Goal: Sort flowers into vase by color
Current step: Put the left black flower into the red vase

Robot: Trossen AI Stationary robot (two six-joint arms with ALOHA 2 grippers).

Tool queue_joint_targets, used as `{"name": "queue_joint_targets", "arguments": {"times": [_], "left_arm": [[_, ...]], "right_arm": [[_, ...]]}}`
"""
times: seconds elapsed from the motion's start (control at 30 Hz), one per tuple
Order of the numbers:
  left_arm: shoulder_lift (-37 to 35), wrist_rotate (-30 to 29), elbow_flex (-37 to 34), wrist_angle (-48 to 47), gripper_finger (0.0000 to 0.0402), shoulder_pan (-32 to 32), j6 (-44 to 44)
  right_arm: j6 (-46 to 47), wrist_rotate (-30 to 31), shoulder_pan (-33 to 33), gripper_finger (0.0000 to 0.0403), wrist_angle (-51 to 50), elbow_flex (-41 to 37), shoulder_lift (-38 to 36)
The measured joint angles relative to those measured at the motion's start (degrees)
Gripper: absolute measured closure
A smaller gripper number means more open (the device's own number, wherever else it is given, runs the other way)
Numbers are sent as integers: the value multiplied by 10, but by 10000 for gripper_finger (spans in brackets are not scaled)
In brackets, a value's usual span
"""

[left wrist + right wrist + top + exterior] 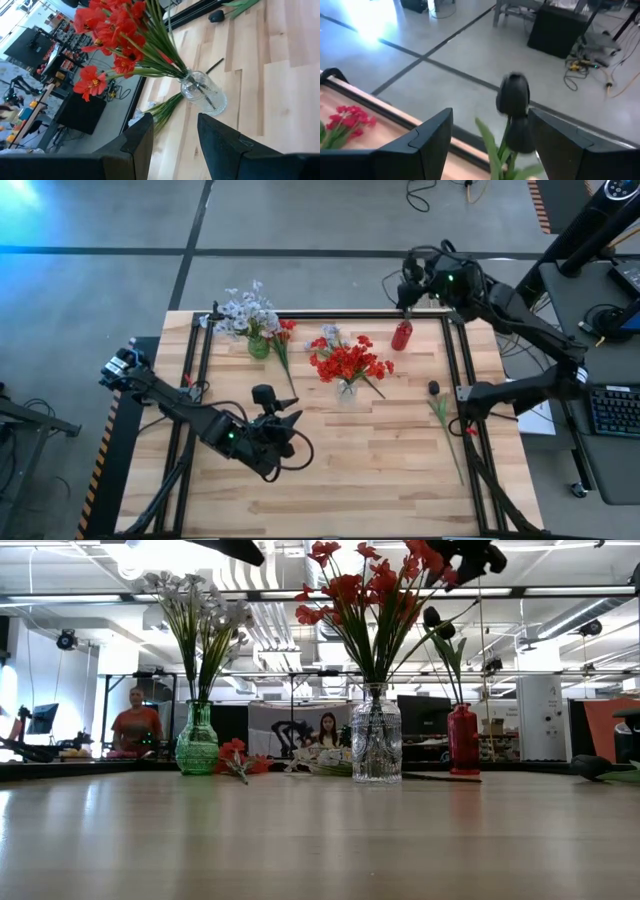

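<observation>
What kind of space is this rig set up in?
Probably an open lab or industrial workshop. The low view shows exposed ceiling ducts and strip lights, monitors on benches, and people seated behind the table. The high view shows bare concrete floor with loose cables.

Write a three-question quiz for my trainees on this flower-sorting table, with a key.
1. True or false: the clear vase holds red flowers.
2. Which vase stands nearest the right gripper? A green vase; B clear vase; C red vase.
3. Fill in: a loose dark flower lies on the table's ___ side in the high view.

Key:
1. True.
2. C; a dark blossom shows between that gripper's open fingers in the right wrist view.
3. Right, away from the left gripper, which is open and empty.
</observation>
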Motion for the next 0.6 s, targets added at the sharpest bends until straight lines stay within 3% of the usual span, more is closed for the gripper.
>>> {"name": "queue_joint_targets", "arguments": {"times": [0.37, 0.6], "left_arm": [[0, -1, 0, 0, 265, 18, 33], [0, -2, 0, -1, 265, 23, 52]], "right_arm": [[-56, 0, -17, 155, -72, 206, 129], [-36, 0, -32, 126, -158, 268, 169]]}}
